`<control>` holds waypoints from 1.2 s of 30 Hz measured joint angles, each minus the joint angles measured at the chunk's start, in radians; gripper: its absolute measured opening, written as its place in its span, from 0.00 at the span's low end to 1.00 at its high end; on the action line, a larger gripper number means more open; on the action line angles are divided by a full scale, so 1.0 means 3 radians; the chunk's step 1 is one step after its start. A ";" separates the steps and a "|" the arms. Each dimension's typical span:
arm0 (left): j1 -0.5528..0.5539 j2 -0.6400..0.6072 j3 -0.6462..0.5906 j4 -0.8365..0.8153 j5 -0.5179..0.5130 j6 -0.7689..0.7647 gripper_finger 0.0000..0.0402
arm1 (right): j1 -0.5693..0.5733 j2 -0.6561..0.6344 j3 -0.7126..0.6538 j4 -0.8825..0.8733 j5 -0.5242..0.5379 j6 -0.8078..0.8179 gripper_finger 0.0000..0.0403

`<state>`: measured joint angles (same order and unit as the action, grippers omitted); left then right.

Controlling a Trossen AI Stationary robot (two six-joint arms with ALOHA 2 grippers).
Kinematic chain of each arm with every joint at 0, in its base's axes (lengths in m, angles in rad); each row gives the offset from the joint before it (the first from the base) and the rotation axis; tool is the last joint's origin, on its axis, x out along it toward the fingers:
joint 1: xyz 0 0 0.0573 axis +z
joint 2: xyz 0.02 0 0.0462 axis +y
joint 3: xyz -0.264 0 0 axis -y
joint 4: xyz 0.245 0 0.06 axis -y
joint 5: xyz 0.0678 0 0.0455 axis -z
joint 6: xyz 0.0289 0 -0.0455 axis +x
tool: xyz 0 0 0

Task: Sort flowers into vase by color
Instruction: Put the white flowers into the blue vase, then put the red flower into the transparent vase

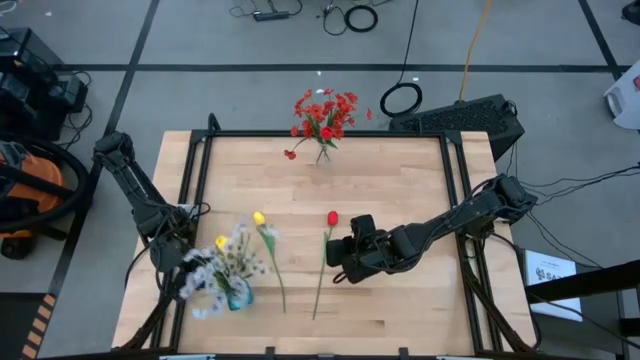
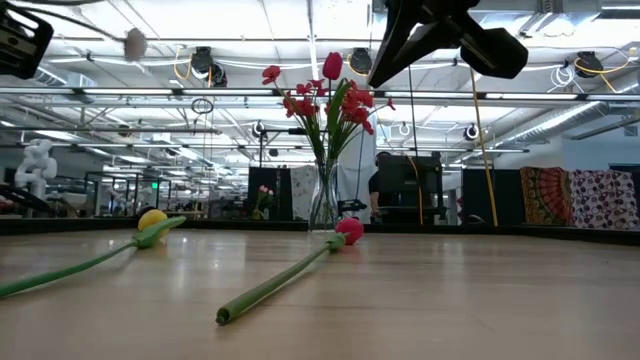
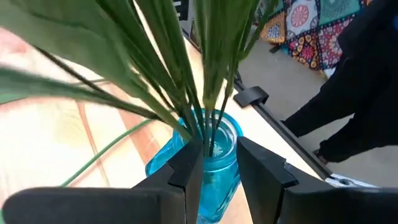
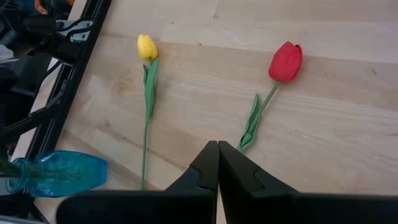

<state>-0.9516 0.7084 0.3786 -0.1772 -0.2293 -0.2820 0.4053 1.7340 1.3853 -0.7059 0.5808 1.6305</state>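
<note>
A red tulip (image 1: 332, 218) lies flat on the table, its stem (image 4: 252, 121) running toward the near edge. A yellow tulip (image 1: 259, 218) lies beside it on the left (image 4: 147, 48). A blue glass vase (image 1: 237, 297) near the left front corner holds white sprays (image 1: 238, 262) and a yellow tulip (image 1: 221, 242). A clear vase (image 1: 322, 153) at the far edge holds red flowers (image 2: 325, 100). My left gripper (image 3: 217, 163) is open just above the blue vase's mouth (image 3: 221, 134). My right gripper (image 4: 217, 149) is shut and hangs high above the red tulip's stem (image 2: 380, 75). My left gripper has the green stems (image 3: 208, 134) standing between its open fingers (image 3: 186, 171), just above the blue vase's mouth. I cannot tell whether a finger touches them. The stems stay upright in the vase.
A black frame rail (image 1: 190, 175) runs along the table's left, far and right edges. The right half of the table (image 1: 410, 190) is bare wood. Cables, a black box and an orange vacuum (image 1: 30, 190) lie on the floor beyond the table.
</note>
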 joint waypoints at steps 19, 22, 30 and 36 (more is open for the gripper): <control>0.0000 -0.0511 0.0000 -0.0580 0.0036 -0.0002 0.26 | 0.0000 0.0094 0.0005 0.0378 -0.0018 0.0061 0.00; 0.0001 -0.0637 0.0000 -0.0623 -0.0025 0.0003 0.26 | -0.0034 0.0205 0.0005 0.0538 -0.0048 -0.0034 0.00; 0.0000 -0.0878 0.0000 -0.0773 -0.0312 0.0095 0.26 | -0.0278 0.0575 0.0143 0.0606 -0.0405 0.0024 0.00; 0.0000 -0.0908 -0.0001 -0.0780 -0.0413 0.0114 0.26 | -0.0518 0.0930 0.0742 -0.0340 -0.0658 -0.0008 0.00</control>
<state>-0.9516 0.4360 0.3782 -0.4112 -0.3531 -0.2478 0.2498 2.0131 1.6078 -0.8078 0.3835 1.6282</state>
